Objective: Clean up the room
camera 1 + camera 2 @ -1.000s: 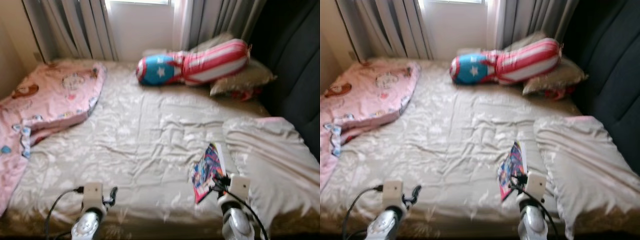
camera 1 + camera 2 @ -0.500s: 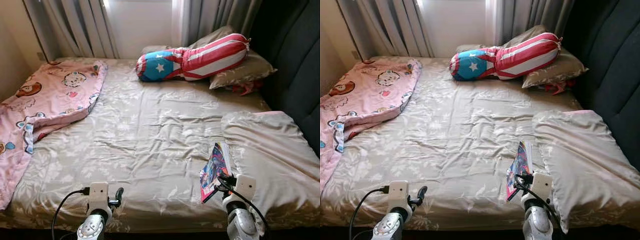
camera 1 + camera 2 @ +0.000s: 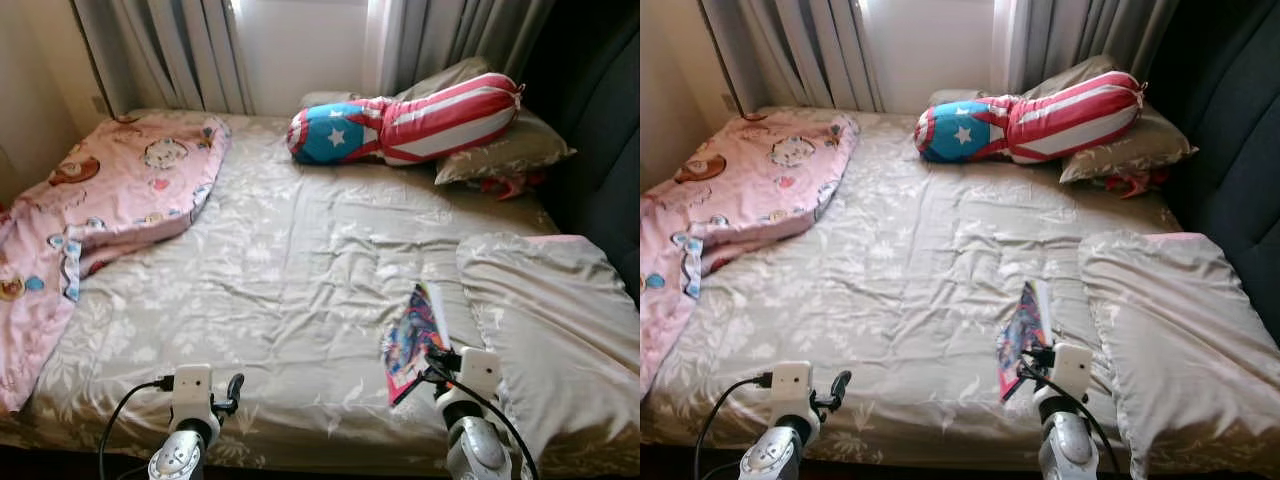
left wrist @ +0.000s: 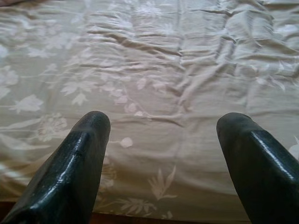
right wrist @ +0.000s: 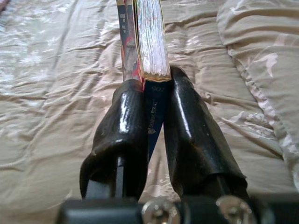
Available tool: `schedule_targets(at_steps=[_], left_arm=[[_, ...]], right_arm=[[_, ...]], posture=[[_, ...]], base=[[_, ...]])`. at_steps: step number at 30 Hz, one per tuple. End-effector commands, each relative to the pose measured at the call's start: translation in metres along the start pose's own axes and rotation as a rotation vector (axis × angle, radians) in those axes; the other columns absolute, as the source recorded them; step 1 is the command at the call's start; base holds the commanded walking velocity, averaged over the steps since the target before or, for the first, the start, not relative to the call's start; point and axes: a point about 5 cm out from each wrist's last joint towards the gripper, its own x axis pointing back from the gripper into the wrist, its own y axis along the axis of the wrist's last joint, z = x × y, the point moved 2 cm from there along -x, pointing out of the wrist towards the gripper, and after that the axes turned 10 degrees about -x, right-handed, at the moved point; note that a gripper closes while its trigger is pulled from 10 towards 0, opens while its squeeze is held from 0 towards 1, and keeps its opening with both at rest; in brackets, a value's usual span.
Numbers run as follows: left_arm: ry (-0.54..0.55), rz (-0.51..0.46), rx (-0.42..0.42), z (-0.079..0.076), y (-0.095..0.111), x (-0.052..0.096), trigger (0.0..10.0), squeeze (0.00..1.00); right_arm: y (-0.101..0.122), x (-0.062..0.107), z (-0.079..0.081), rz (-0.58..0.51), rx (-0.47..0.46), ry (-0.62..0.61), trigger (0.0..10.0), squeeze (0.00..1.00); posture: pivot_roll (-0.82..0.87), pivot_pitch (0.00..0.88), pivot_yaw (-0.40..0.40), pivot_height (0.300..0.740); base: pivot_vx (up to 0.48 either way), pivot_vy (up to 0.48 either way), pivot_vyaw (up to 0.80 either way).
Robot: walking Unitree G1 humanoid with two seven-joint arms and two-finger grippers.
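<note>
Book [image 3: 415,340]: thin paperback with a busy, many-coloured cover in blue, red and pink; white page edges show along its far side, and a dark blue spine with small print sits between the fingers in the right wrist view.
Where the book is: held up on edge over the near right part of the bed [image 3: 300,270], just beside the loose beige pillow [image 3: 555,320].
Right gripper [image 5: 156,88]: both black fingers clamped on the book's spine end.
Left gripper [image 4: 163,135]: fingers spread wide with nothing between them, over the bed's near edge, well apart from the book.
Bed surface: beige sheet with a pale leaf and flower print, creased all over.
On the bed: pink cartoon-print blanket [image 3: 110,200] bunched on the left side and spilling over the edge; red, white and blue bolster with a white star [image 3: 405,125] at the far end, resting against a beige pillow [image 3: 505,150].
Beyond the bed: grey curtains [image 3: 180,50] around a bright window.
Right of the bed: dark padded headboard [image 3: 600,130].
</note>
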Motion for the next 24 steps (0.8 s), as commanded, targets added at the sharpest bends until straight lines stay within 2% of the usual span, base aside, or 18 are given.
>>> schedule_targets(at_steps=[1, 14, 24], left_arm=[[0.006, -0.006, 0.016, 0.0006, 0.0016, -0.0006, 10.0, 0.00], [0.008, -0.015, 0.007, 0.0012, 0.0031, -0.0008, 10.0, 0.00], [0.003, -0.043, 0.007, 0.0004, 0.0103, -0.0036, 10.0, 0.00]], right_arm=[[0.0094, -0.0024, -0.0018, -0.042, 0.008, -0.001, 10.0, 0.00], [0.0068, -0.0022, -0.0009, -0.030, 0.000, 0.006, 10.0, 0.00], [0.0056, -0.0026, 0.0014, -0.024, -0.006, 0.019, 10.0, 0.00]], posture=[[-0.01, 0.000, -0.036, 0.740], [-0.01, 0.000, -0.036, 0.740], [-0.01, 0.000, -0.034, 0.740]], base=[[0.274, 0.000, 0.00], [0.276, 0.000, 0.00], [0.000, 0.000, 0.00]])
